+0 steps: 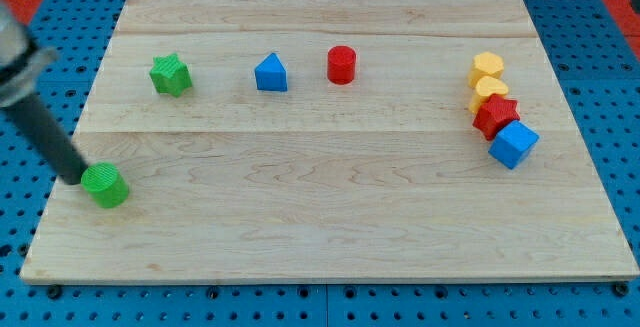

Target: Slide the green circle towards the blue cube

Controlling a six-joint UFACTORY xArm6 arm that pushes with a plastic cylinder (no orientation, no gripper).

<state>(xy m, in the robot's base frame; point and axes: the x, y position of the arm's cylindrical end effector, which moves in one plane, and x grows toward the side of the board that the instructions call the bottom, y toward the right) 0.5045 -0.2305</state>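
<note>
The green circle (105, 186) lies near the board's left edge, low in the view. The blue cube (514, 144) sits far off at the view's right, just below a red star (495, 115). My tip (78, 178) rests at the green circle's left side, touching or almost touching it. The rod slants up to the view's upper left.
A green star (171, 74), a blue triangular block (271, 73) and a red cylinder (342, 64) stand in a row near the top. Two yellow blocks (488, 79) sit above the red star. The wooden board (330, 207) ends close to the green circle's left.
</note>
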